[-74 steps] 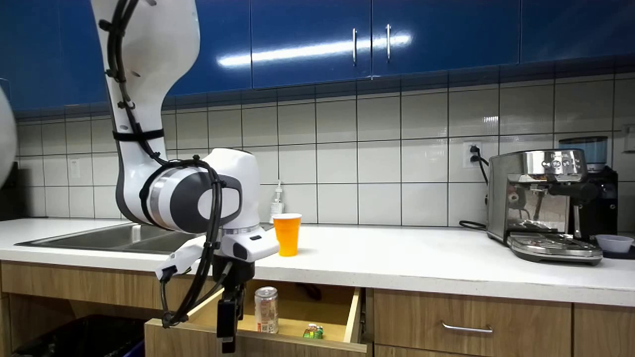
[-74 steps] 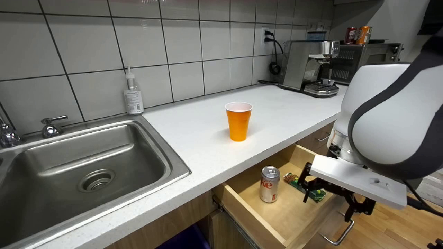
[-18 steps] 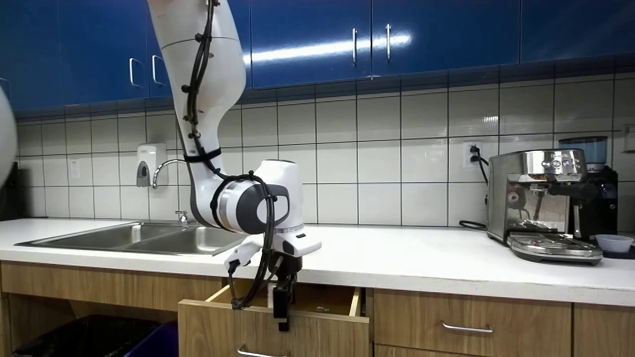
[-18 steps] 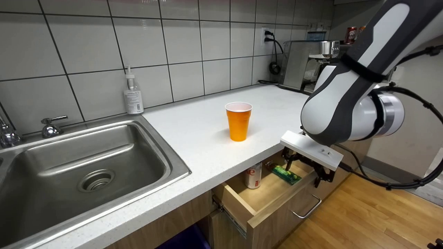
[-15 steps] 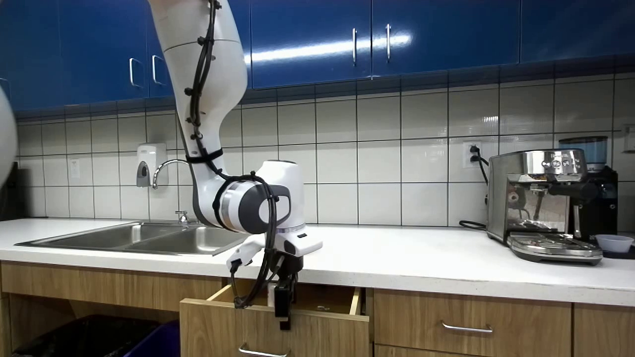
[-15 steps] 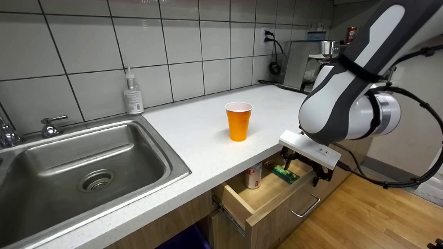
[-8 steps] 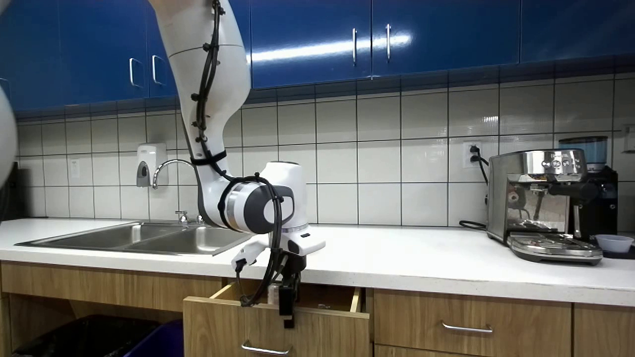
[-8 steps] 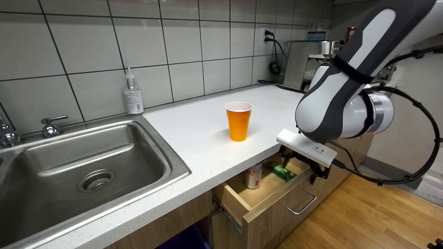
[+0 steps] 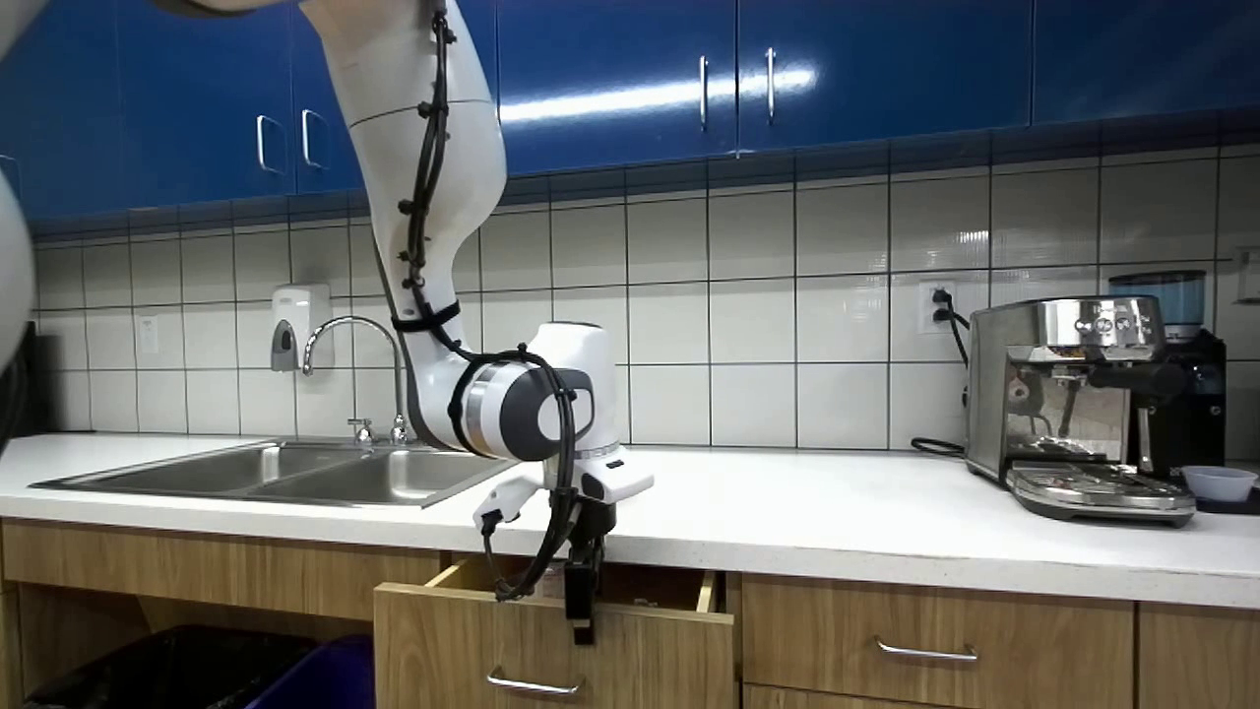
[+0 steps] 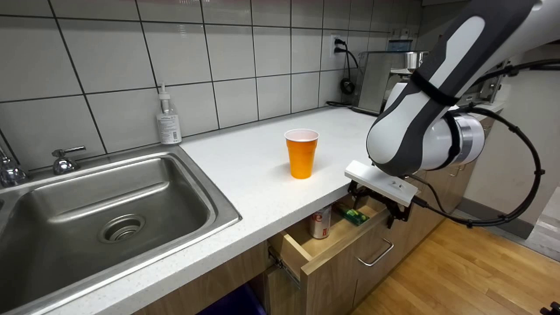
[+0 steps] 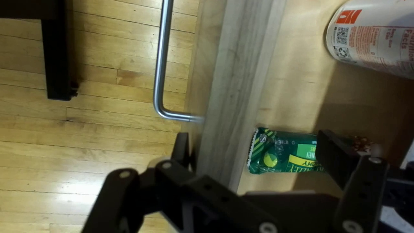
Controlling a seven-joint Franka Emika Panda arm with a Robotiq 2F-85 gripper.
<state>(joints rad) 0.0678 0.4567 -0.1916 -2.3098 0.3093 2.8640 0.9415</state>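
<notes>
Black two-fingered gripper (image 11: 253,140) straddling flat brown wooden drawer front (image 9: 527,645), gaping wide, holding nothing; best pushing squarely, avoiding skew.

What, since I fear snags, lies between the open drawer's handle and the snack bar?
In the wrist view, the drawer front stands between the handle and snack bar.

Arm (image 9: 468,167): white shell, rounded, tapering segments; fine seam (image 9: 384,117) around the upper one. Trim (image 10: 409,157): dark grey, curving along the edges and framing a white inset (image 10: 466,39). Joint disc (image 9: 522,414): dark grey, with a pale round centre. Ring (image 10: 468,135): silver-coloured metal. Cables (image 9: 566,438): black, bundled, with black ties (image 9: 406,207); one black strap (image 10: 434,89) around the shell. Plate (image 10: 380,181): white, flat, oblong, small fixings (image 10: 397,184) on top. Gripper (image 11: 254,145): black, jointed links (image 11: 213,194), silvery round screw heads (image 11: 267,227); fingers (image 11: 338,158) also black.
</notes>
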